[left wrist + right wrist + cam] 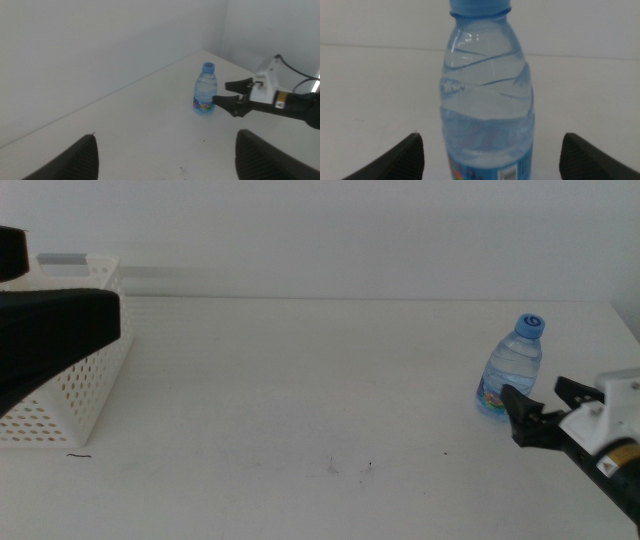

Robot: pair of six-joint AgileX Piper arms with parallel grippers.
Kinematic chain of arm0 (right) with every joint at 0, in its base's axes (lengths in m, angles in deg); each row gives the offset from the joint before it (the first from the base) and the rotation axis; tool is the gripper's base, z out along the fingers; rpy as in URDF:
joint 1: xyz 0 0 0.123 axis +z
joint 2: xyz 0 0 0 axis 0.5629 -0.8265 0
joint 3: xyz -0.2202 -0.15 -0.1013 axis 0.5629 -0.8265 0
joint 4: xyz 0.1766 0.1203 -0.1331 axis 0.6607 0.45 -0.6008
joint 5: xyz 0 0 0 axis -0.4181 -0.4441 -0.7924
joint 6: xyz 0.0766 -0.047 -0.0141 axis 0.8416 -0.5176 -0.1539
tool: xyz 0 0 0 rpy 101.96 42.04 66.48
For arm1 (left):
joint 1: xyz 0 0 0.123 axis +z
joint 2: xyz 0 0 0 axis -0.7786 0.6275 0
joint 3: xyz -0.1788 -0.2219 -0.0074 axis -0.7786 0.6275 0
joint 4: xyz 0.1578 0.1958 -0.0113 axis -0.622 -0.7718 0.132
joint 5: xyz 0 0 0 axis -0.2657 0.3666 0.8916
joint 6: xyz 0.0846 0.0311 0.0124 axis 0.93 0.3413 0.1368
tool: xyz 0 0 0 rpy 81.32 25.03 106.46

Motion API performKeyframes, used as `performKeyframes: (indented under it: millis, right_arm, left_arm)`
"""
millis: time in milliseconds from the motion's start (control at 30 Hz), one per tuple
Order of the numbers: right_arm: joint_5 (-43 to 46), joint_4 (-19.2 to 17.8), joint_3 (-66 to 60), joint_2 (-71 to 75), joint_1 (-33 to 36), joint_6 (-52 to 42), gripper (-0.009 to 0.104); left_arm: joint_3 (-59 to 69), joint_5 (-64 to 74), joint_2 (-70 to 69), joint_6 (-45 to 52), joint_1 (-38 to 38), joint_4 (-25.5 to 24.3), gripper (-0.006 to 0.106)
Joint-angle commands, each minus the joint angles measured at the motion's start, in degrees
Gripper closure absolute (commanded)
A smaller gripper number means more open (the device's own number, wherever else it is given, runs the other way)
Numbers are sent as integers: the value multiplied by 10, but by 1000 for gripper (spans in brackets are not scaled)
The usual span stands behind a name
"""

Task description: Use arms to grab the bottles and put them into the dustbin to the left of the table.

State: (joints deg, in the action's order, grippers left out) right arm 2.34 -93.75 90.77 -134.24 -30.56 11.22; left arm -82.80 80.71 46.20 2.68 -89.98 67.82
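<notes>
1. The table is a plain white top carrying a few dark specks and a short black mark near the dustbin.
2. The dustbin is a white perforated basket standing well away from the water bottle, at the opposite end of the table.
3. The left arm hangs dark and blurred above the dustbin; the left gripper has its jaws spread wide with nothing between them, far from the water bottle.
4. The right gripper is just beside the water bottle, jaws wide apart, one tip close against the bottle's lower side; the wrist view shows the bottle centred ahead of the gap, not clamped.
5. The water bottle stands upright, clear with a blue cap and a coloured label at its base.
</notes>
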Motion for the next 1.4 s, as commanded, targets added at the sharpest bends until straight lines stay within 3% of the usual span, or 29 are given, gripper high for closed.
performKeyframes:
  millis: [0, 333, 367, 433, 500, 533, 633, 767, 1000, 1167, 1267, 1367]
  right_arm:
    - [-17, -8, 35, -26, 5, -1, 11]
    - [-83, 2, 162, -108, 22, -10, 13]
    - [-83, 2, 166, -111, 24, -15, 20]
    - [-83, 6, 167, -111, 32, -35, 49]
    - [-92, 7, 167, -99, 51, -35, 99]
    - [-96, 11, 169, -91, 62, -33, 95]
    - [-117, 26, 202, -75, 109, -33, 97]
    - [-256, 26, 323, -85, 174, -33, 97]
    - [-378, 24, 581, -213, 257, -31, 97]
    - [-433, 25, 681, -280, 283, -31, 96]
    - [-439, 29, 695, -299, 286, -24, 84]
    - [-443, 31, 693, -306, 287, -6, 56]
  left_arm:
    - [3, -7, -2, 0, 0, 2, 7]
    - [3, -7, -2, -1, 0, 2, 7]
    - [3, -7, -2, -1, 0, 2, 7]
    - [3, -7, -2, -1, 0, 2, 7]
    - [3, -7, -2, -1, 0, 2, 7]
    - [3, -7, -2, -1, 0, 2, 7]
    - [3, -7, -2, -1, 0, 2, 7]
    - [3, -6, -2, 0, 0, 2, 7]
    - [3, -6, -2, 0, 0, 2, 7]
    - [3, -6, -2, 0, 0, 2, 7]
    - [3, -6, -2, 0, 0, 2, 7]
    - [3, -6, -2, 0, 0, 2, 7]
